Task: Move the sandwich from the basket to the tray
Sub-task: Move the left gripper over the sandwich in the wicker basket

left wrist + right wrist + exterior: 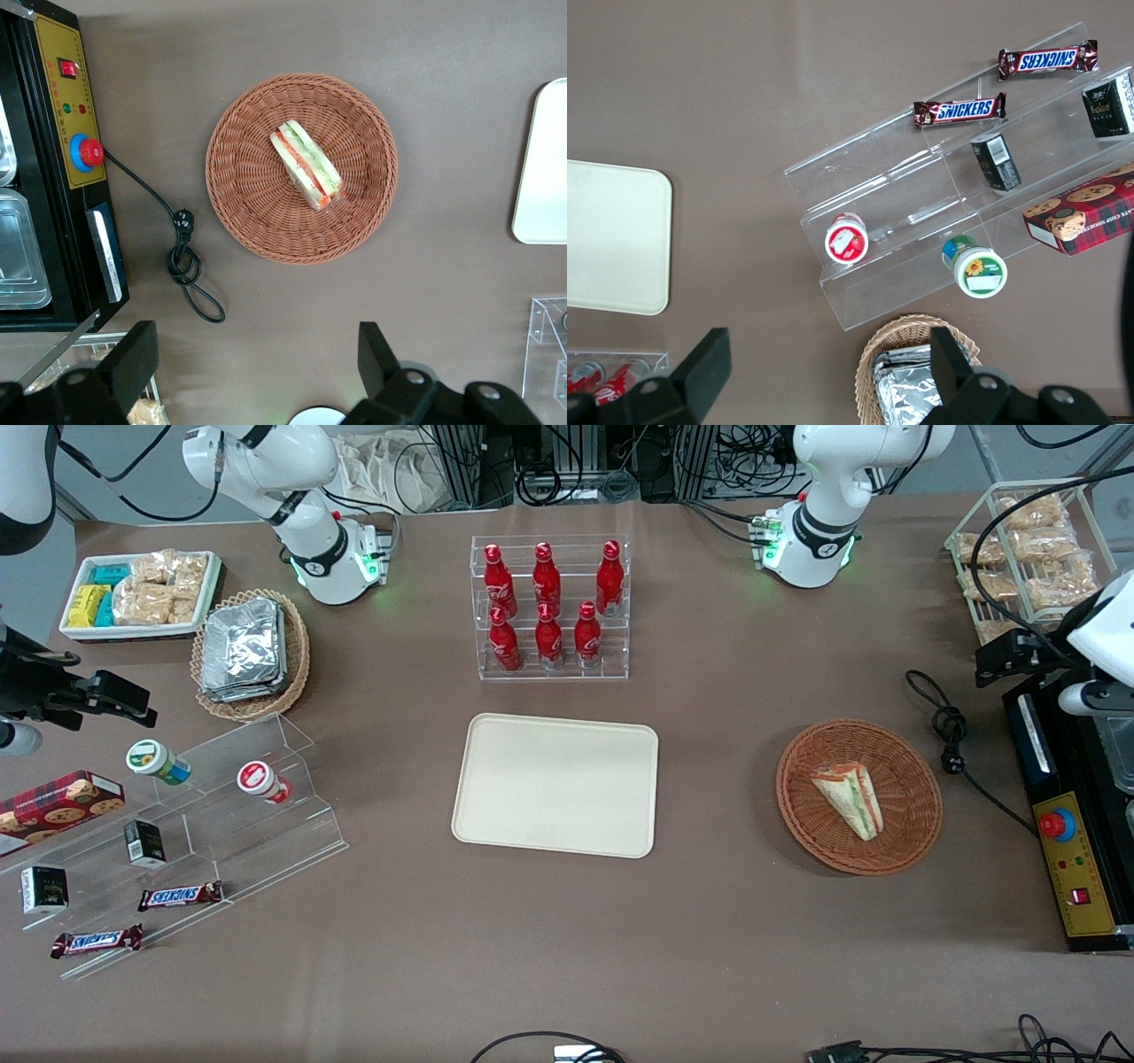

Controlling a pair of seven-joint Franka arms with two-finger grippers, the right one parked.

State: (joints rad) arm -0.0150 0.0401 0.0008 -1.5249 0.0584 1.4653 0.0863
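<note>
As we sweep in from the parked arm's end of the brown table [709,939], a white tray of snack packets [142,593] sits at the edge farthest from the front camera. A tan oval basket of foil packets [251,654] lies just beside it. Nearer the camera, a clear stepped stand [266,833] carries two lidded cups, small dark boxes and two Snickers bars [180,895]. A red cookie box [58,802] lies at that end's edge.

On to the middle of the table: a clear rack [549,607] holds six red Coca-Cola bottles, upright in two rows. Nearer the camera than the rack lies the cream tray [556,784], flat, nothing on it.

Moving toward the working arm's end, here is the round reddish-brown wicker basket [917,828], well apart from the tray. The sandwich [849,797] lies in it, a wrapped wedge on its side near the basket's middle, green and orange-red filling showing. Beside the basket a black power cord [948,731] lies coiled, plug on the table.

At the working arm's edge stands a black machine with a yellow panel and red button [1063,841]. A wire rack of snack packets [1019,549] stands at the corner farther from the camera.

And the gripper [257,341]: it hangs high above the table by that machine's far end, near the wire rack. Its fingers [137,359] are spread wide with nothing between them, well clear of the sandwich.
</note>
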